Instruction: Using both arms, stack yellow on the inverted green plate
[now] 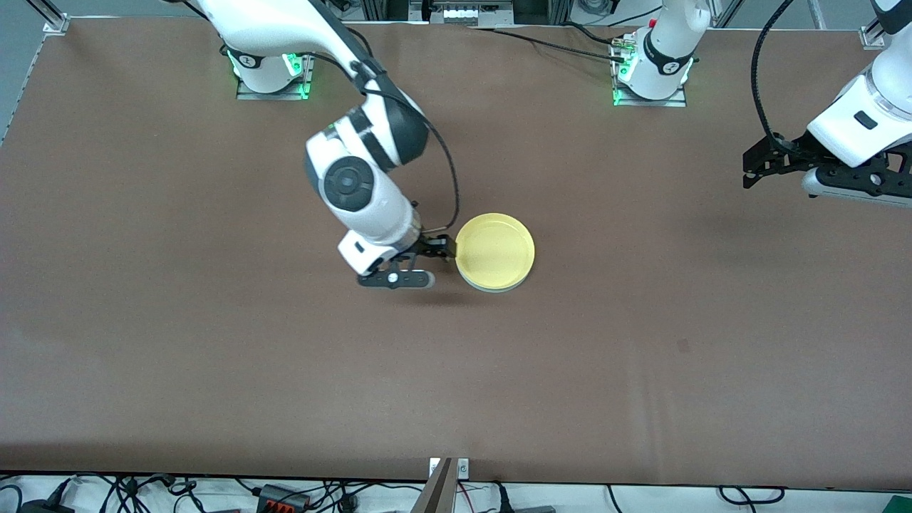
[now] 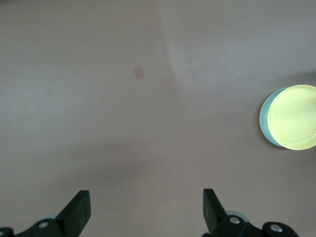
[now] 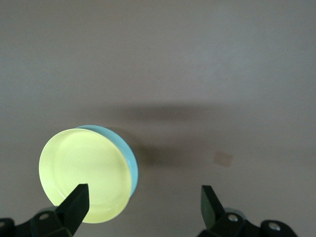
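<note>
— Yellow plate [image 1: 494, 251] is seen lying on the pale green plate [image 1: 499, 287], whose rim shows beneath it, near the middle of the brown counter [image 1: 214, 370].

— And the right tool [image 1: 443, 251]?

— It is found just beside the yellow plate's rim, fingers spread, nothing gripped.

— The left tool [image 1: 754, 162]?

— It is held over the counter's left-arm end, released and waiting, well apart from the stack.

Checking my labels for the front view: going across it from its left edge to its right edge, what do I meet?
Right gripper, open beside the stack → yellow plate lying on the green plate → left gripper, open, waiting over the table at the left arm's end.
</note>
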`<state>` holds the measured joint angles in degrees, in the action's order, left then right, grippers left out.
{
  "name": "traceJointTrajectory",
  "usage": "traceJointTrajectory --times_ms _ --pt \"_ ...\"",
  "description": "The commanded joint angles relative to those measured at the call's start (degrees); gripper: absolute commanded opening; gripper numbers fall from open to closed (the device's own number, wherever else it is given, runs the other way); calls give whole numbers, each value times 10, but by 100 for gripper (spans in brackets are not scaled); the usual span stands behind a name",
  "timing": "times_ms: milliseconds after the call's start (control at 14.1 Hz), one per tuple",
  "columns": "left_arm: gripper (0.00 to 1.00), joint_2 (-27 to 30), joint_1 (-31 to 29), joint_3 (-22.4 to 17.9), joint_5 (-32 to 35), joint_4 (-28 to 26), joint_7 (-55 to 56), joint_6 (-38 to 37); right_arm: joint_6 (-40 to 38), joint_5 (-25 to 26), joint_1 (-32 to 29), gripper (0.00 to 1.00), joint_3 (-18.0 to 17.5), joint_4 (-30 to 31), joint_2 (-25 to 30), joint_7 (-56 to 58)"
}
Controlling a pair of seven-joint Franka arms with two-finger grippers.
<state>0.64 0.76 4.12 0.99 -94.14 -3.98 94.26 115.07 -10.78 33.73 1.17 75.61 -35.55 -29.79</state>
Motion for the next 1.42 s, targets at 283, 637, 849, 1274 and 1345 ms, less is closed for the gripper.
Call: traceJointTrajectory --times_ms 283,637,849,1274,1345 --pt "100 0 -3 3 12 8 -8 -10 -137 9 -124 100 -5 12 94 68" --pt "100 1 -4 3 12 8 -8 -10 -177 52 -183 100 57 -22 100 161" --pt "100 1 -4 3 12 8 -8 -10 -180 52 -238 100 67 -32 122 185" --pt "100 0 -3 3 12 9 -8 -12 -203 98 -292 100 64 23 232 234" --pt "100 0 -3 3 12 9 -9 -13 -203 98 -313 100 51 34 243 257"
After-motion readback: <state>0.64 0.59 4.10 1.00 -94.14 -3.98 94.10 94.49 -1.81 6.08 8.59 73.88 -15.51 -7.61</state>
